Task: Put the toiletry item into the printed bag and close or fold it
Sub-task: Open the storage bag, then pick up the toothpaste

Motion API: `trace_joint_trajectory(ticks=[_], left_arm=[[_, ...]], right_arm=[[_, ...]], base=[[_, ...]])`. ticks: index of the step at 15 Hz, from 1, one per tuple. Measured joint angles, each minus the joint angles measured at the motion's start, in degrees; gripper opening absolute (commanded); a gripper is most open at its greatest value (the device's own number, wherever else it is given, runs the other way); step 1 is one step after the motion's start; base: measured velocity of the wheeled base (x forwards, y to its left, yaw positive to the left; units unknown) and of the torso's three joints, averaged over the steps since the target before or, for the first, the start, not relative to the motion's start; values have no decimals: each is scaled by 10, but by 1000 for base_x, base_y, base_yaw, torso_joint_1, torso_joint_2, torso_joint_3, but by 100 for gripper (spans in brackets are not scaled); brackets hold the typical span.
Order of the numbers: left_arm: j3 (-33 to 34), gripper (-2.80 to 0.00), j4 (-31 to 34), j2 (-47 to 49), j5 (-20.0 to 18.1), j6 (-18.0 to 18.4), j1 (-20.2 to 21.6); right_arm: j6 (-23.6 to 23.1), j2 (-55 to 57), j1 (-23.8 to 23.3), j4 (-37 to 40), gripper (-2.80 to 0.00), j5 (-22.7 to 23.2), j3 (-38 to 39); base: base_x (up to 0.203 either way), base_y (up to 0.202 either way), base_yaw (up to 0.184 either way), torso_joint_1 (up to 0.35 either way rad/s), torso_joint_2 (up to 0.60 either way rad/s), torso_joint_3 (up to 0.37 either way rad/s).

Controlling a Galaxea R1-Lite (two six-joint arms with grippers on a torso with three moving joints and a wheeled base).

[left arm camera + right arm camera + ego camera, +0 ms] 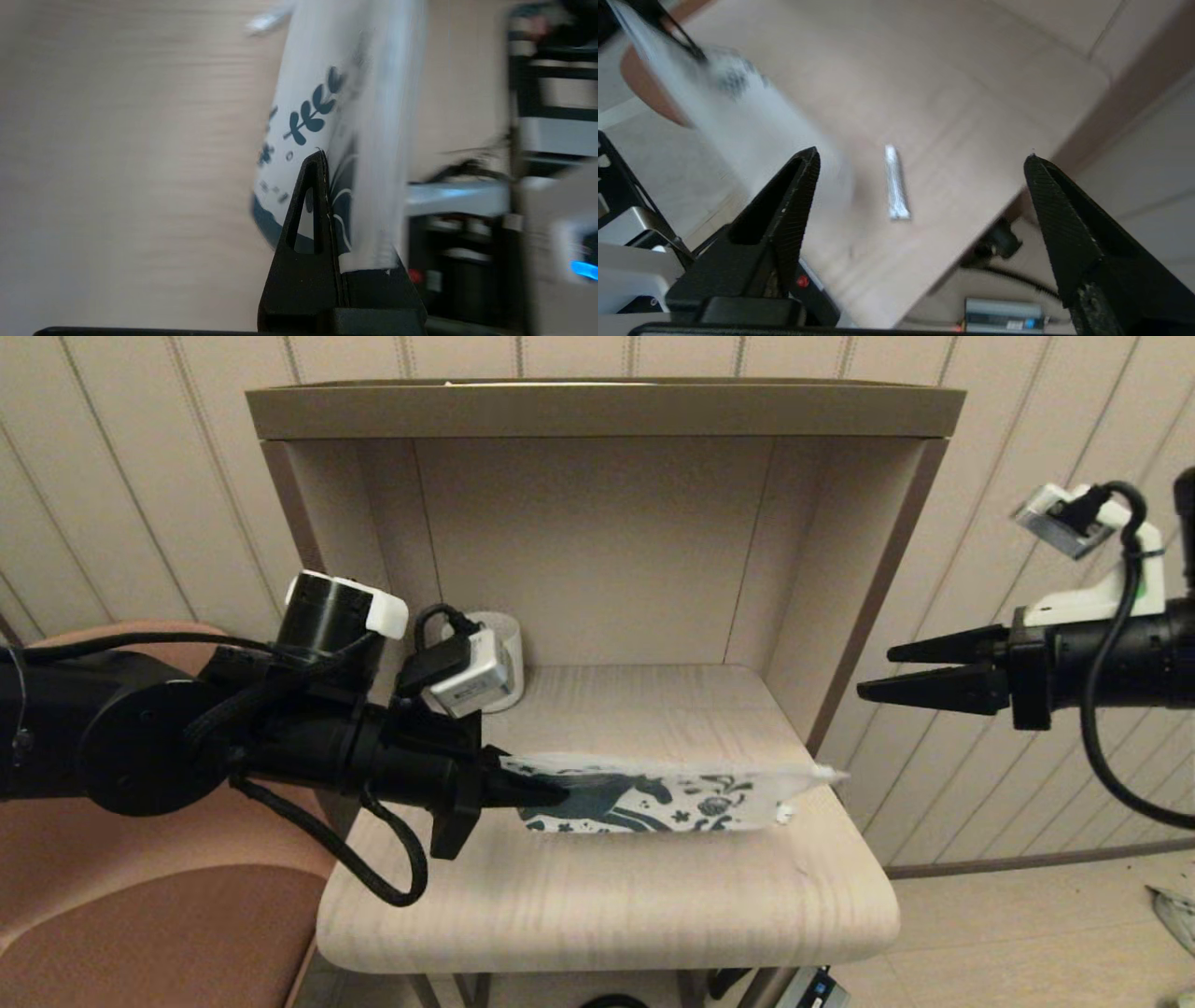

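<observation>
Right wrist view first: my right gripper [920, 158] has its jaws spread wide with nothing between them, and the toiletry item [895, 183] lies flat on the shelf board [607, 896] just past them, long axis running away from me. My left gripper [546, 793] is clamped on the printed bag [653, 793], holding it edge-up by the end away from the tube, so right's nearer, I reckon.

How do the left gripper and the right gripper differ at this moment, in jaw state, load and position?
The left gripper is shut on one end of the printed bag, holding it over the table; the right gripper is open and holds nothing. The left gripper is above the tabletop, whereas the right gripper is off to the table's right side, beyond its edge. Both point toward the bag.
</observation>
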Motion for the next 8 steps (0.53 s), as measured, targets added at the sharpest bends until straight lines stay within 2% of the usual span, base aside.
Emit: trace_joint_trajectory(ticks=[2,4,8], left_arm=[[-2,-280,-8,-3,4,-2,11],[-9,-280,-9,-10,3,-10,24],[-14,-280,-14,-35,2,-13,57]], right_arm=[[-2,21,0,0,0,-32,2],[-3,38,11,0,0,-45,7],[-3,61,64,-4,0,-105,25]], base=[[0,0,0,0,0,0],[0,0,0,0,0,0],[0,0,0,0,0,0]])
